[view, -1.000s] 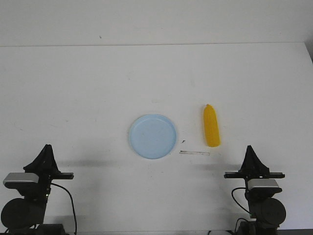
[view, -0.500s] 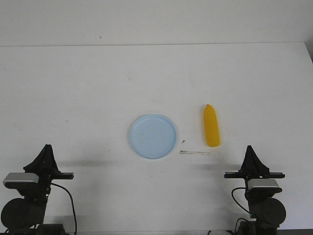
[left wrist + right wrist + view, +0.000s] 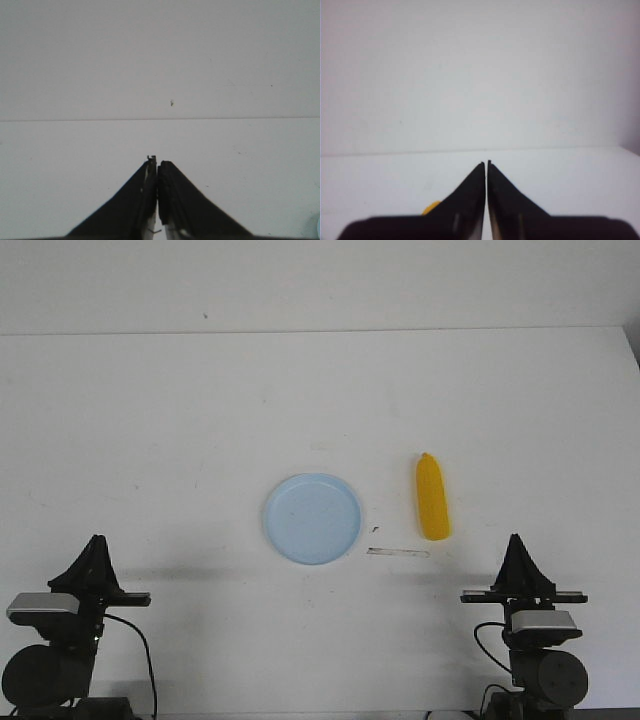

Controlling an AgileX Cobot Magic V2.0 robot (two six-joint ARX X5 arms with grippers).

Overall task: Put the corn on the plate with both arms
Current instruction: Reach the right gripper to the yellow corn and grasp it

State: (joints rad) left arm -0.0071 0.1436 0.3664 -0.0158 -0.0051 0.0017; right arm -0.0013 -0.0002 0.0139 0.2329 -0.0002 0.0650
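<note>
- Lying on the bare white table (image 3: 200,420), the corn (image 3: 432,497) sits at about 3 o'clock from the plate (image 3: 312,518), near it but apart, its tapered end pointing to 12 o'clock.
- The plate holds nothing, so none of the placing is done; the whole pick, carry and set-down are left, as far as these views show.
- The left gripper (image 3: 92,558) is parked at about 8 o'clock from the plate, well apart from it and the corn; in the left wrist view (image 3: 157,165) its jaws are pressed together on nothing.
- The right gripper (image 3: 523,558) stands at about 5 o'clock from the corn, near but not touching; in the right wrist view (image 3: 486,165) its jaws are also pressed together and empty, with a sliver of yellow showing beside them.
- A thin pale strip (image 3: 397,553) lies on the table at roughly 4 o'clock from the plate, just short of the cob's blunt end.
- Judging by position, the right arm has the shorter reach to the cob and must first spread its jaws.
</note>
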